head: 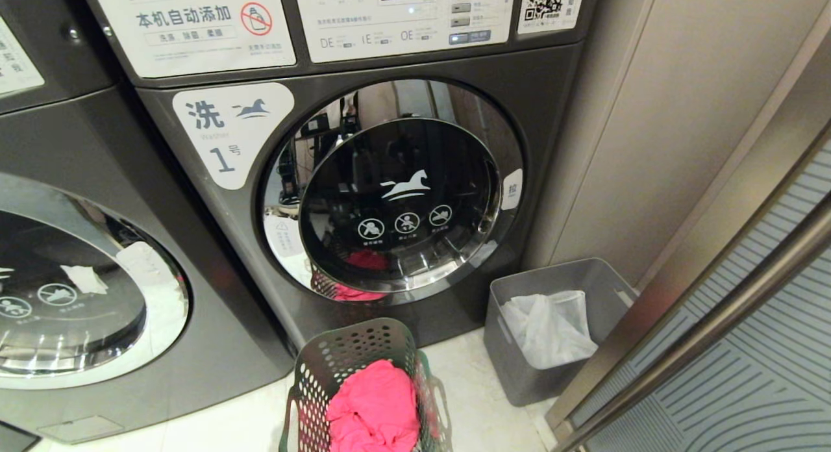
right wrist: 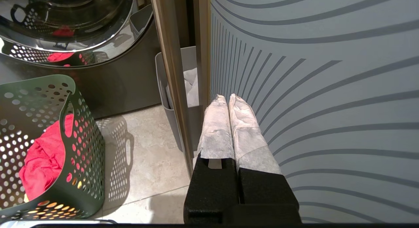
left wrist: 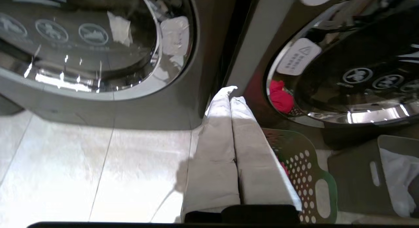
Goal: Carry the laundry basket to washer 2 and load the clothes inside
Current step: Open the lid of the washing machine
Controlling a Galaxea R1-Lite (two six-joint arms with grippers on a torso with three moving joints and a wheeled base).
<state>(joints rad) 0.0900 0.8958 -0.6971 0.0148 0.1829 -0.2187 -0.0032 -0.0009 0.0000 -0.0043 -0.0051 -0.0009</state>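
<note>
A green perforated laundry basket point(head: 354, 348) stands on the floor in front of the washer marked 1 point(head: 396, 199), whose round door is shut. Pink clothes point(head: 376, 406) lie bunched inside the basket. A second washer point(head: 78, 289) stands to the left, door shut, its number out of view. My left gripper point(left wrist: 230, 92) is shut and empty, hovering low beside the basket point(left wrist: 311, 175) and pointing at the gap between the two machines. My right gripper point(right wrist: 227, 97) is shut and empty, to the right of the basket point(right wrist: 81, 139), close to a striped glass panel. Neither arm shows in the head view.
A grey bin point(head: 513, 348) with a white bag stands right of washer 1, against the wall. A sliding door with a striped glass panel point(right wrist: 327, 74) and metal frame point(right wrist: 170, 74) closes off the right side. Pale floor tiles point(left wrist: 81, 169) stretch before the left washer.
</note>
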